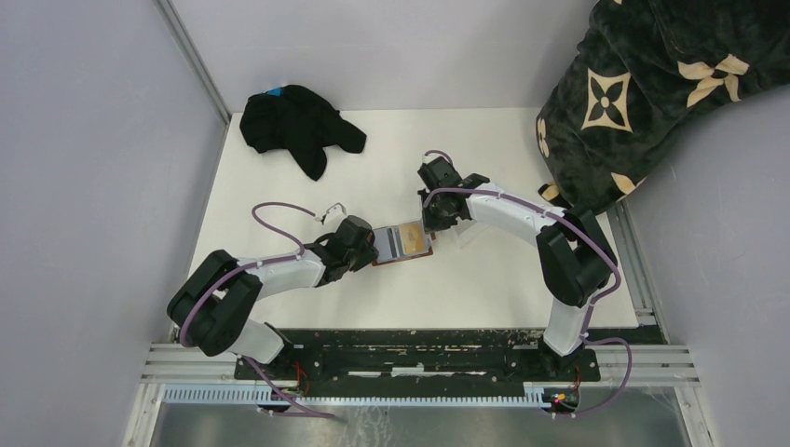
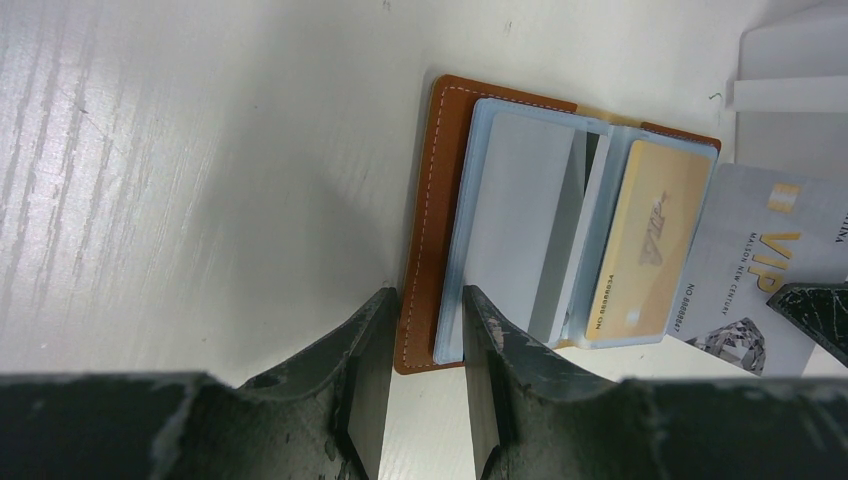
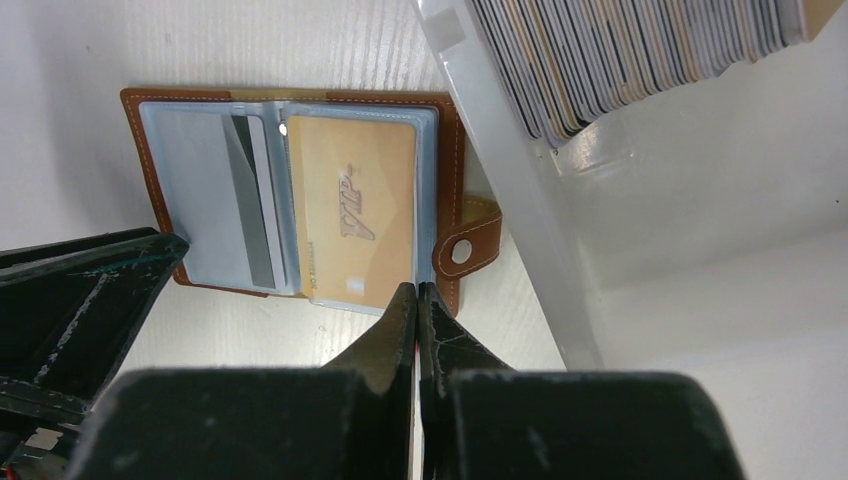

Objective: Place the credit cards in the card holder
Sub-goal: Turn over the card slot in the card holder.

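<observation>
The brown leather card holder (image 1: 402, 244) lies open on the white table, its clear sleeves up. A yellow-orange VIP card (image 3: 350, 220) sits in its right sleeve, and a grey card (image 3: 258, 200) shows in the middle. My left gripper (image 2: 428, 300) is open; its tips straddle the holder's near left edge (image 2: 430, 200), one finger over the sleeves. My right gripper (image 3: 416, 288) is shut on a thin card seen edge-on, at the holder's snap-tab (image 3: 465, 250) side. In the left wrist view this greyish VIP card (image 2: 750, 260) lies beside the yellow-orange card (image 2: 645, 240).
A clear plastic tray (image 3: 520, 170) holding several upright cards (image 3: 620, 60) stands just right of the card holder. A black cloth (image 1: 293, 121) lies at the back left. A black patterned blanket (image 1: 643, 84) overhangs the back right corner. Grey walls close in both sides.
</observation>
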`<state>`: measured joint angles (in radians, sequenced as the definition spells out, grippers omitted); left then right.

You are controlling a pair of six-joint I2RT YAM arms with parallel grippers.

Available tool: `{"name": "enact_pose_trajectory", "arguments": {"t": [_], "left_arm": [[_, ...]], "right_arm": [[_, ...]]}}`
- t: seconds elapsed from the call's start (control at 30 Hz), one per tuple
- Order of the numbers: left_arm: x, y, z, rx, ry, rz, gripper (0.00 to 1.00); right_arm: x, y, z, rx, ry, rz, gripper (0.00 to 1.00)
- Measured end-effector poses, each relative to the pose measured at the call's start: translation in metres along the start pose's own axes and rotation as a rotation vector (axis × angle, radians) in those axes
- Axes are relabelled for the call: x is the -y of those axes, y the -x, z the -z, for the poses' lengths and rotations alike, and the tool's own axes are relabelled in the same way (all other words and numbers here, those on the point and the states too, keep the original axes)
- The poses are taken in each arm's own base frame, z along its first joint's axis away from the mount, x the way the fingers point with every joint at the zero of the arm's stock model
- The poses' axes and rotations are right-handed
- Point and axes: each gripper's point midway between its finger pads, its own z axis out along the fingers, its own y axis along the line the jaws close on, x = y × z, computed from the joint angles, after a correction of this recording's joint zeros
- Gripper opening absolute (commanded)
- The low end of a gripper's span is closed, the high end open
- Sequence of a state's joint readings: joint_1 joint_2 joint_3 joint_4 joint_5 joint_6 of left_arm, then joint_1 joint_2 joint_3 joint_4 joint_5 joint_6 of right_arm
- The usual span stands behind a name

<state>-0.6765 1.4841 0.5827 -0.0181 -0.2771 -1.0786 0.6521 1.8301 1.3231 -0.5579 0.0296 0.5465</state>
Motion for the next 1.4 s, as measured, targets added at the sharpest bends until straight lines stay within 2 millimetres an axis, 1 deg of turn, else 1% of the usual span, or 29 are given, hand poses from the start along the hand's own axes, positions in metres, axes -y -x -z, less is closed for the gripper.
{"name": "enact_pose_trajectory", "arguments": {"t": [0.3,0.43,1.4], "left_arm": [[0.0,0.0,0.0,0.001,-0.001,0.0,0.4],[0.0,0.0,0.0,0.002,-0.004,0.001,0.4],[0.007,0.001,-0.005,0.0,-0.016,0.004,0.4]], "right_arm": [[-0.005,-0.003,-0.003,-0.007,0.037,-0.027,0.01],[-0.001,-0.007,-0.006,-0.019,0.036,-0.04,0.01],[0.016,0.0,-0.004,0.0,-0.017,-0.012,0.01]]}}
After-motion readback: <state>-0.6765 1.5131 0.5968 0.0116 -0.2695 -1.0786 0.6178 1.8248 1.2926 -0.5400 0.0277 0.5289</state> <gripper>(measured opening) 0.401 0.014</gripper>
